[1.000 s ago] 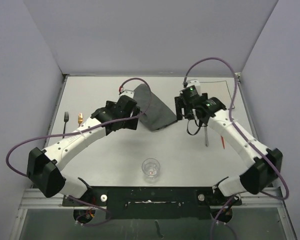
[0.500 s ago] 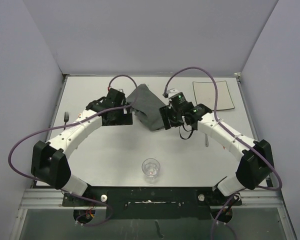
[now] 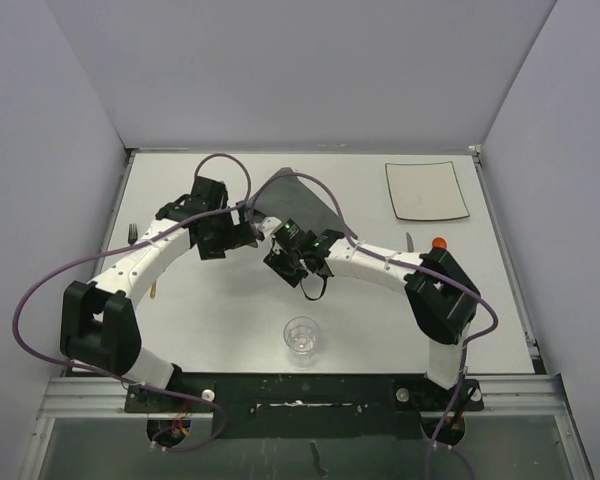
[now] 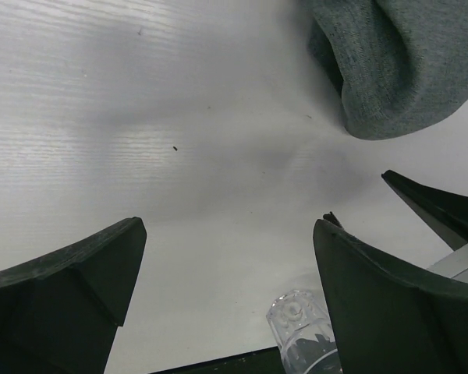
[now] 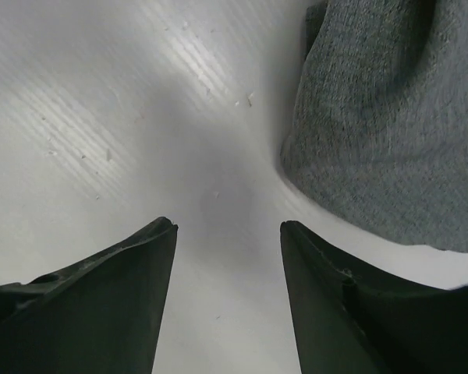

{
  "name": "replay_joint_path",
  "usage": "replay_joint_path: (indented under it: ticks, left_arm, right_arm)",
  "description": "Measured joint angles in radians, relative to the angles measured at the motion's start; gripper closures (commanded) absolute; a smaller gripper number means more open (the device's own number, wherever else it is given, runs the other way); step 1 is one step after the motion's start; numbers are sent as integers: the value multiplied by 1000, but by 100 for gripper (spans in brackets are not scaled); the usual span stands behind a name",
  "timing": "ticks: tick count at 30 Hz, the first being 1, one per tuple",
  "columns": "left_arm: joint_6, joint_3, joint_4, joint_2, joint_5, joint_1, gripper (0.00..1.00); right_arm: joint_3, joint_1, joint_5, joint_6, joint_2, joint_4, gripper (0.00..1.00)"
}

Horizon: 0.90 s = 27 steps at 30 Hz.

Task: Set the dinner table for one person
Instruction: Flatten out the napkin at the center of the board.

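The dinner table [image 3: 210, 310] is a white tabletop. A crumpled dark grey placemat [image 3: 298, 203] lies at its middle back. My left gripper [image 3: 242, 236] hovers just left of the cloth's near edge, open and empty. In the left wrist view the left gripper [image 4: 230, 230] frames bare table, with the placemat [image 4: 398, 62] at upper right. My right gripper [image 3: 282, 262] sits just in front of the cloth, open with nothing between its fingers. In the right wrist view the right gripper [image 5: 228, 226] is over bare table, the placemat [image 5: 382, 117] just beyond it.
A square white plate [image 3: 427, 190] lies at the back right. A clear glass [image 3: 302, 337] stands near the front middle, also seen as the glass [image 4: 300, 335]. A fork [image 3: 132, 233] lies at the left edge. A knife tip [image 3: 408, 240] and an orange-red object [image 3: 439, 243] peek out by the right arm.
The right arm swung left and nearer, uncovering the plate, and its jaws narrowed. The left gripper shifted left. The placemat still lies crumpled.
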Motion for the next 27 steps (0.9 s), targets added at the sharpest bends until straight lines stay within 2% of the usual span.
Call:
replay_joint_path:
  ticks: [7, 12, 13, 17, 20, 27]
  left_arm:
    - [0, -28, 0, 0, -8, 35, 11]
    - [9, -28, 3, 0, 3, 69, 11]
    - [12, -28, 3, 0, 4, 74, 11]
    - [21, -28, 3, 0, 8, 90, 11]
    - [24, -29, 6, 0, 15, 92, 11]
    - [26, -47, 19, -2, 40, 102, 11]
  right_arm:
    - [71, 0, 93, -69, 102, 69, 46]
    - [118, 2, 165, -102, 159, 103, 53]
    - [130, 2, 177, -107, 175, 111, 58]
    - [154, -2, 212, -122, 220, 127, 91]
    - [156, -2, 222, -123, 232, 120, 100]
    - [191, 5, 247, -121, 204, 31, 100]
